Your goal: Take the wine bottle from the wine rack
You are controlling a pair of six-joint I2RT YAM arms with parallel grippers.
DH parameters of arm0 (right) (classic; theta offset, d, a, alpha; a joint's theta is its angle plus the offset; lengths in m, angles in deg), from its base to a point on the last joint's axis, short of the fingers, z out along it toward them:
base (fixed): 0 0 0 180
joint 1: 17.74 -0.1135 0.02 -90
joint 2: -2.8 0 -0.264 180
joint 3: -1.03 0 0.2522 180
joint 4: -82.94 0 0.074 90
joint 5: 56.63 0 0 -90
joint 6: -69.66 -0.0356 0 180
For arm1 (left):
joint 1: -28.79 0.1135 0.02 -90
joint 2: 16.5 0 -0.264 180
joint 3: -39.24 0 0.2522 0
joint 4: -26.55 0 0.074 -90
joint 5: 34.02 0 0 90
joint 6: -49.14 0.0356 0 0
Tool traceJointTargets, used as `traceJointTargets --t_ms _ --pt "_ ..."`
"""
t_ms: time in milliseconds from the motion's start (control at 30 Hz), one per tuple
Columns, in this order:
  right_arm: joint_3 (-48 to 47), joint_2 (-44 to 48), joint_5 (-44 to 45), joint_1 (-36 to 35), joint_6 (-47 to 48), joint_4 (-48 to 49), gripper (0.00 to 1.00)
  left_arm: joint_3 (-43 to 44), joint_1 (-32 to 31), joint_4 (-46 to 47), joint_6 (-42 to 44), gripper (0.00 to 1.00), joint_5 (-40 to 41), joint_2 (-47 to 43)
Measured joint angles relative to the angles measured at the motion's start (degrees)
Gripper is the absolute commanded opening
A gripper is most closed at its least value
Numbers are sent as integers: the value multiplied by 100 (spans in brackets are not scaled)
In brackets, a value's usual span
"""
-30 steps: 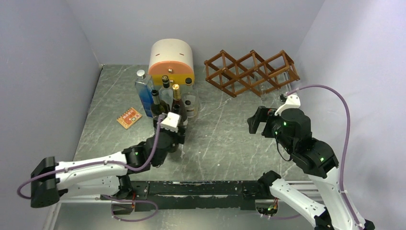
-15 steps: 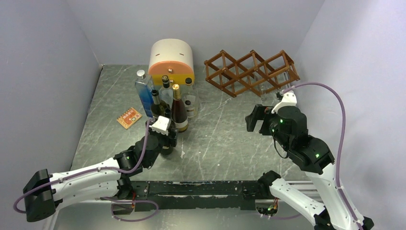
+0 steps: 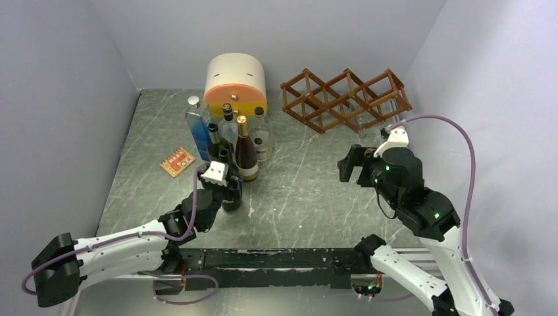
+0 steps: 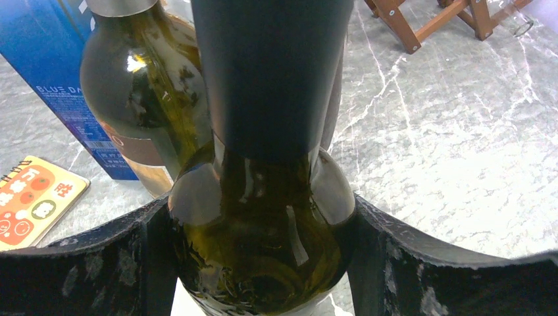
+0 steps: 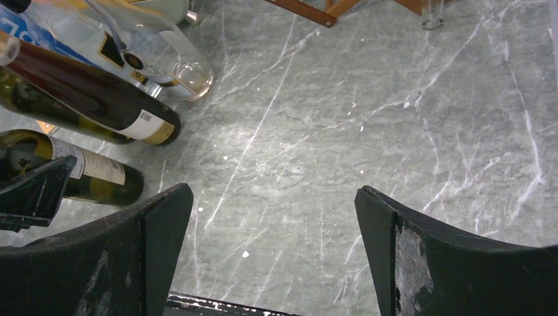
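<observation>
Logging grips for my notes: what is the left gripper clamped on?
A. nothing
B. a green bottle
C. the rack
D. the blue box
B: in the left wrist view the left gripper has its fingers pressed to both sides of the green bottle.

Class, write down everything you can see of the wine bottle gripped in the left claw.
The wine bottle is dark olive-green glass, glossy with reflections, its neck wrapped in a matt black capsule. It stands upright over the grey marbled table, away from the wine rack. The left claw clamps its rounded shoulder, black fingers pressing either side. Another green bottle stands close behind; whether they touch is unclear.
</observation>
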Motion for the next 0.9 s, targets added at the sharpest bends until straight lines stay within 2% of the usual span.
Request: traceJointTargets --t_ms 100,167,200,300,333,467,900 --pt "20 0 0 0 2 0 100 -7 4 -2 -101 25 63 0" --pt "22 7 0 0 2 0 100 -7 4 -22 -157 36 92 0" --pt "22 9 2 0 2 0 100 -4 7 -31 -177 45 105 0" --pt "46 46 2 0 2 7 100 20 22 -98 -236 89 114 0" --pt "61 59 0 0 2 4 100 37 26 -140 -260 93 111 0" --pt "105 70 0 0 0 4 100 120 24 -337 -400 100 70 -11" --pt "116 85 0 0 2 17 100 481 24 -1327 -658 100 -11 -704"
